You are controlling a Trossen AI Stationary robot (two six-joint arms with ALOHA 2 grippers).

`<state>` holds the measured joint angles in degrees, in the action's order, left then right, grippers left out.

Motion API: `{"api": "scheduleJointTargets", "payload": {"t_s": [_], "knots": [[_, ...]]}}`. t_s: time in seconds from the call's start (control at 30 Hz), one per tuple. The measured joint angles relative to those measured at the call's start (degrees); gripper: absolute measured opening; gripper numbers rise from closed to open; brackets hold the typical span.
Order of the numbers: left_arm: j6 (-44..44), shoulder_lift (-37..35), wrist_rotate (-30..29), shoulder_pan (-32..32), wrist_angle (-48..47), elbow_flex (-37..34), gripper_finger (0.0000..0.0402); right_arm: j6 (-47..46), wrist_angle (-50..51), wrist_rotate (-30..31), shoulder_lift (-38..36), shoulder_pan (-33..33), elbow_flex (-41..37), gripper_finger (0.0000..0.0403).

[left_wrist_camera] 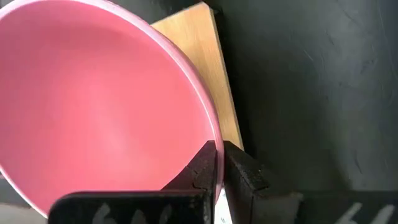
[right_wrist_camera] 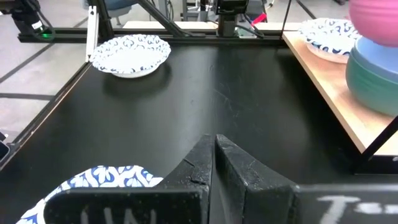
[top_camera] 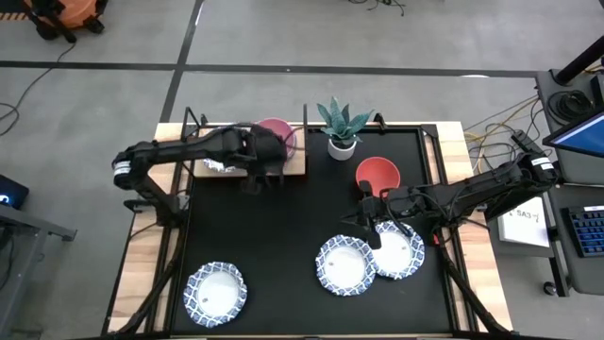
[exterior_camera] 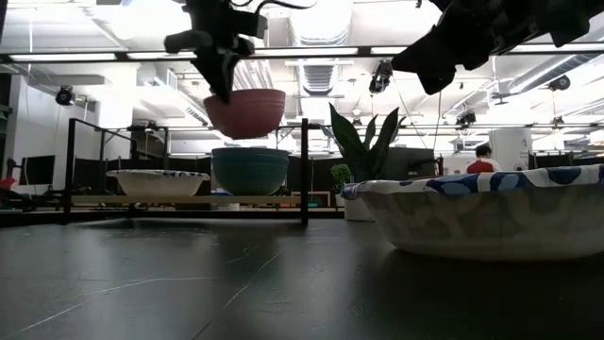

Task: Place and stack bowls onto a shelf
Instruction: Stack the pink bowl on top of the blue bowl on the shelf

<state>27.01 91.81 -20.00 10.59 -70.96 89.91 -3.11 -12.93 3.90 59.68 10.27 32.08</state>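
A: Arms first. Where does the left one sit?

B: It reaches from the table's nine o'clock edge toward eleven o'clock, elbow bent, wrist turned down over the shelf [top_camera: 294, 166]. The left gripper [left_wrist_camera: 217, 163] has its fingers clamped on the rim of the pink bowl [exterior_camera: 244, 112], which hangs in the air directly above the green bowl [exterior_camera: 250, 170] and not touching it.

A: And the green one?

B: On the shelf board, near the middle in the low view. A patterned bowl [exterior_camera: 158, 182] rests on the same board just beside it, toward the nine o'clock side.

A: Right arm?

B: It stretches in from the three o'clock edge, forearm nearly level, wrist dipped toward the table's centre. The right gripper [top_camera: 371, 229] has its fingers pressed together and holds nothing. It hovers above two patterned bowls lying at about five o'clock: one [top_camera: 345, 265] touches or overlaps the other [top_camera: 400, 250] at the rims, I cannot tell which.

A: Other bowls?

B: A red bowl [top_camera: 378, 175] stands on the black tabletop [top_camera: 283, 227] at about two o'clock, just behind the right gripper. Another patterned bowl [top_camera: 216, 293] sits alone at seven o'clock, well apart from the rest.

A: Anything else up there?

B: A potted plant [top_camera: 342, 126] at twelve o'clock, between the shelf and the red bowl.
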Motion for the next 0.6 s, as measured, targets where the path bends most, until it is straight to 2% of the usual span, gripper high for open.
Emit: {"api": "scheduleJointTargets", "payload": {"t_s": [0.2,0.47,0.6], "knots": [[2.5,0.2,6.3,5.0,3.8,0.0,0.0000,0.1,0.7,0.1,0.0,0.0,0.0,0.0009],[2.5,3.5,7.1,8.4,3.7,-0.1,0.0001,0.1,0.7,0.1,0.0,0.0,0.0,0.0009],[2.4,5.1,7.1,9.4,3.8,-0.1,0.0015,0.1,0.8,0.1,0.0,0.0,0.0,0.0009]]}}
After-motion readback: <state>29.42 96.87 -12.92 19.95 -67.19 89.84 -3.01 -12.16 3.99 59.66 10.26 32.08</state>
